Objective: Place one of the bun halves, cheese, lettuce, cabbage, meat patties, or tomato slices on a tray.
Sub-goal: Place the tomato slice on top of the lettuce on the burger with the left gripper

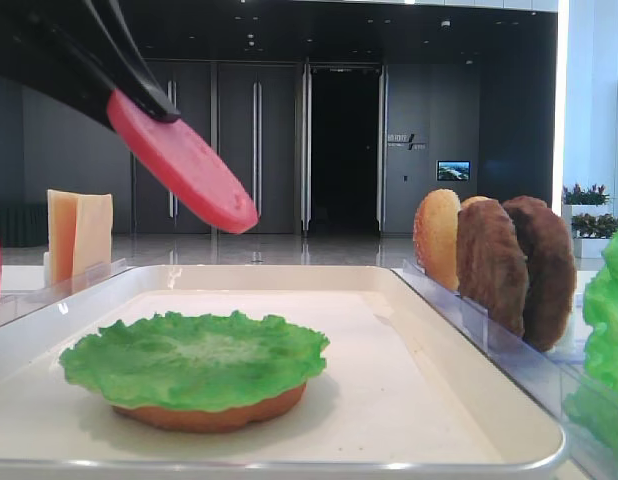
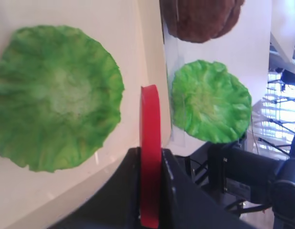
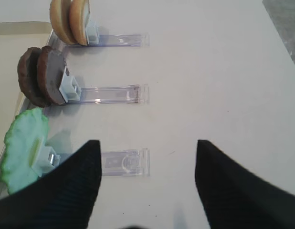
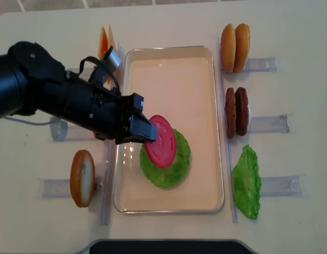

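pale cream tabletop (image 4: 169, 21), dark lobby with tall doors behind it in the low exterior view.

tomato slice (image 4: 161, 141) is the part in play: flat red disc, looks rigid and light, smooth face so probably a bit slippery. it's pinched at its rim, edge-on between the pads in the left wrist view, which seems the right hold for a thin disc; a face grip wouldn't work. it hangs tilted, free edge angled down, above the lettuce (image 4: 166, 159), not touching it as far as the low view shows.

lettuce lies flat on a bun half (image 1: 214, 410) at about 6 o'clock on the tray (image 4: 169, 53) in the overhead view. leaf looks soft and ruffled, so the landing surface is uneven; i'd expect the slice could slide on release.

left gripper (image 4: 145, 127) comes in from 9 o'clock, jaws closed down on the tomato slice rim. nothing else touching it.

around the tray: cheese (image 4: 105, 42) in a holder at 11 o'clock, another bun half (image 4: 82, 178) at 8 o'clock, two bun halves (image 4: 235, 47) at 1 o'clock, meat patties (image 4: 236, 111) at 3 o'clock, spare lettuce leaf (image 4: 246, 181) at 4 o'clock, all standing in clear holders (image 4: 269, 124).

right gripper (image 3: 147, 181) parked over bare table beside those holders, jaws spread wide, holding nothing.
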`<action>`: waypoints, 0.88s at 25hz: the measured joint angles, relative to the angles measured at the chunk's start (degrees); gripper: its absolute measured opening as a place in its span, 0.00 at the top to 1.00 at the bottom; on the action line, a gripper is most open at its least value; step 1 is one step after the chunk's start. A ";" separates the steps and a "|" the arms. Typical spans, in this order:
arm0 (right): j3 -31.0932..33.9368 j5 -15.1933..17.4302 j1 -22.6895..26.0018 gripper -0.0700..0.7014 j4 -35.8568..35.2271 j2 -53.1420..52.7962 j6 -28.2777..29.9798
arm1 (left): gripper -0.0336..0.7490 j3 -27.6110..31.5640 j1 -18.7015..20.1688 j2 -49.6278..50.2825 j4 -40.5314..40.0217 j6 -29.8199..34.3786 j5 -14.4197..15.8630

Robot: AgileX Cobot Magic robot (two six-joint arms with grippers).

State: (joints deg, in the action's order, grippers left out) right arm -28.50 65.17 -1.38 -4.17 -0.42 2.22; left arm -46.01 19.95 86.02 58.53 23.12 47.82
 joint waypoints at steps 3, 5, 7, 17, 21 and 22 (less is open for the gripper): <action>0.00 0.00 0.00 0.34 0.00 0.00 0.00 | 0.88 0.00 0.00 0.32 0.45 0.00 -2.52; 0.00 0.00 0.00 0.34 0.00 0.00 0.00 | 0.88 0.00 0.00 0.39 0.77 0.00 -2.68; 0.00 0.00 0.00 0.34 0.00 0.00 0.00 | 0.88 0.00 0.00 1.03 1.05 0.00 -2.75; 0.00 0.00 0.00 0.34 -0.05 0.00 0.00 | 0.88 0.00 3.63 5.93 1.32 1.03 -4.21; 0.00 0.00 0.00 0.34 -0.05 0.00 0.00 | 0.88 0.00 3.71 6.55 1.87 1.09 -6.78; 0.00 0.00 0.00 0.34 -0.05 0.00 0.00 | 0.88 0.00 3.71 6.55 2.12 1.32 -6.98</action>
State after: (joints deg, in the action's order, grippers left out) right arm -28.50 65.17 -1.38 -4.23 -0.42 2.22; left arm -46.01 23.66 92.57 60.65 24.44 40.84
